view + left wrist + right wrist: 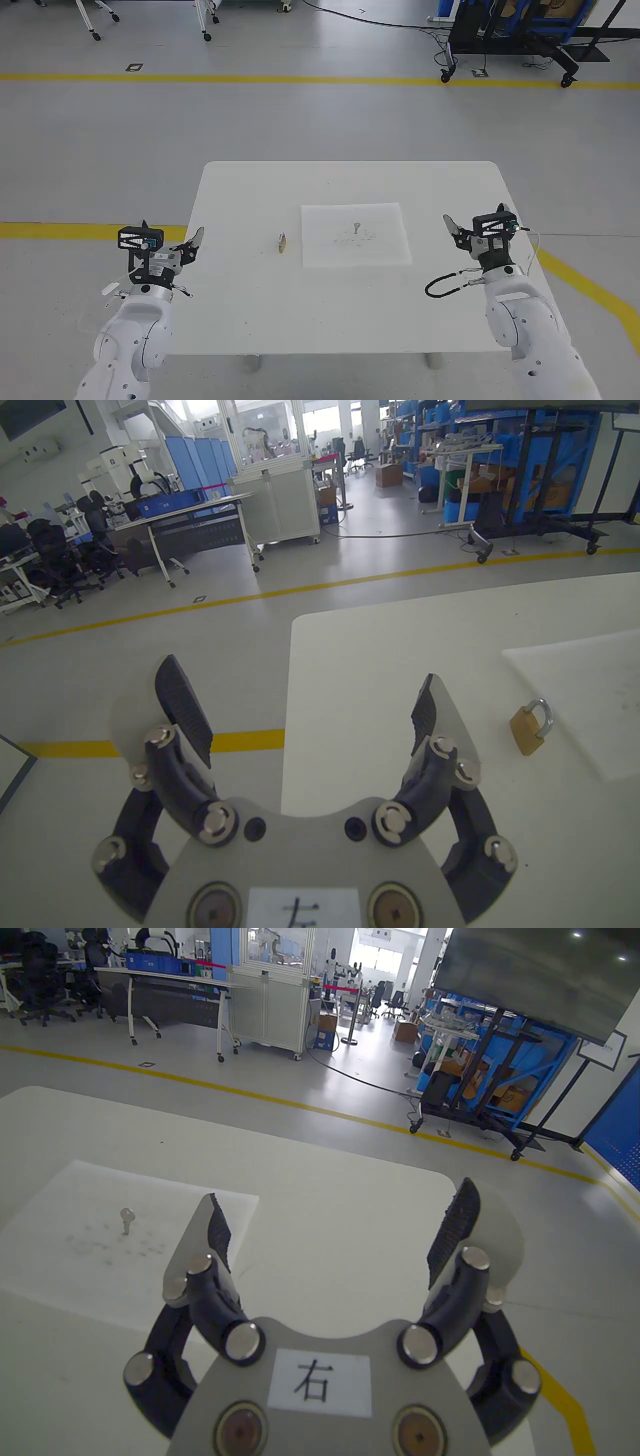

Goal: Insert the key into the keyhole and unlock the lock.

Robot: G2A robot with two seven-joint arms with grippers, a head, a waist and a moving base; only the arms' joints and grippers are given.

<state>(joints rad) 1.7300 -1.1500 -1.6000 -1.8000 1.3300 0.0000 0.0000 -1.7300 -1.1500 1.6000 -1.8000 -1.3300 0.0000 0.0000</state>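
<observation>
A small brass padlock (282,242) with a silver shackle lies on the white table (240,300), just left of a white foam mat (385,250); the left wrist view shows the padlock (531,727) beside the mat (595,700). A silver key (356,228) stands upright, stuck in the mat's middle, and the right wrist view shows the key (127,1219) too. My left gripper (172,244) hangs open over the table's left edge, well left of the padlock, with nothing in it. My right gripper (482,224) stands open at the table's right edge, apart from the key, holding nothing.
The mat (100,1238) carries faint grey marks around the key. Yellow floor lines (300,77) run behind and beside the table. A black cable (445,286) loops off the right arm near the table's right edge.
</observation>
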